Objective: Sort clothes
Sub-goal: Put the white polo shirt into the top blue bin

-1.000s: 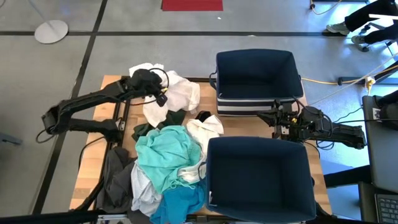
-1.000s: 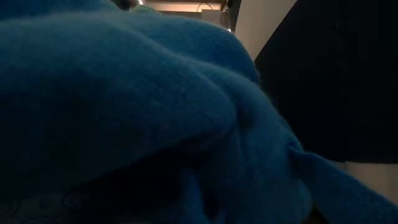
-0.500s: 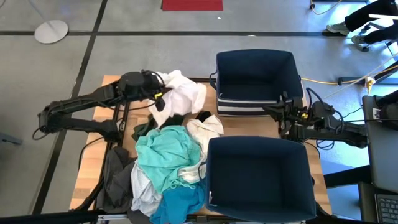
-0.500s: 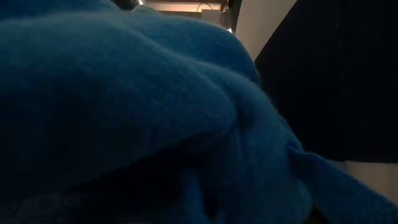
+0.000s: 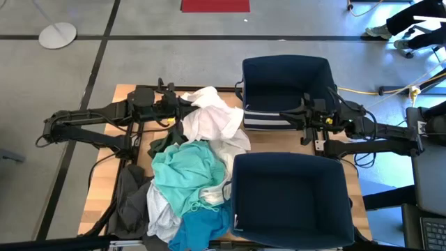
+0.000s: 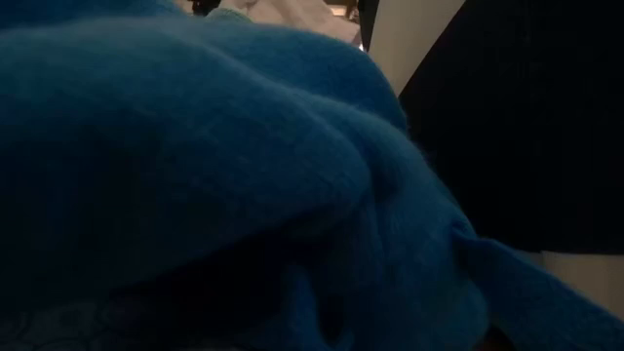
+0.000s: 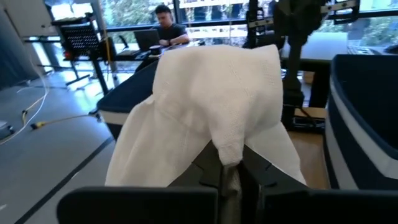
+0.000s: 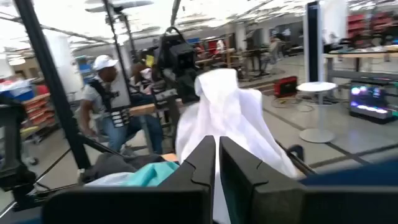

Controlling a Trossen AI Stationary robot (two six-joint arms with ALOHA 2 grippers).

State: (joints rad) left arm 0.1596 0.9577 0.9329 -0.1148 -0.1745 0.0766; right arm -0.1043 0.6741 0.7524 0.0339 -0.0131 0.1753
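Holding a white garment (image 5: 212, 118) pinched in my left end effector (image 5: 182, 108), I have it lifted over the far part of the desk (image 5: 104, 192), its folds draping toward the clothes pile (image 5: 188, 185). That pile lies on the desk's left half, turquoise, teal and grey. My right end effector (image 5: 296, 117), fingers pressed together and empty, hangs between the far bin (image 5: 287, 87) and near bin (image 5: 293, 199).

In the frame's centre a crumpled white fabric garment (image 5: 212, 118) hangs from the left gripper (image 5: 182, 109), above a heap of turquoise, teal and grey clothes (image 5: 182, 192) at lower left. The right gripper (image 5: 296, 117) reaches between two navy fabric bins (image 5: 286, 77).
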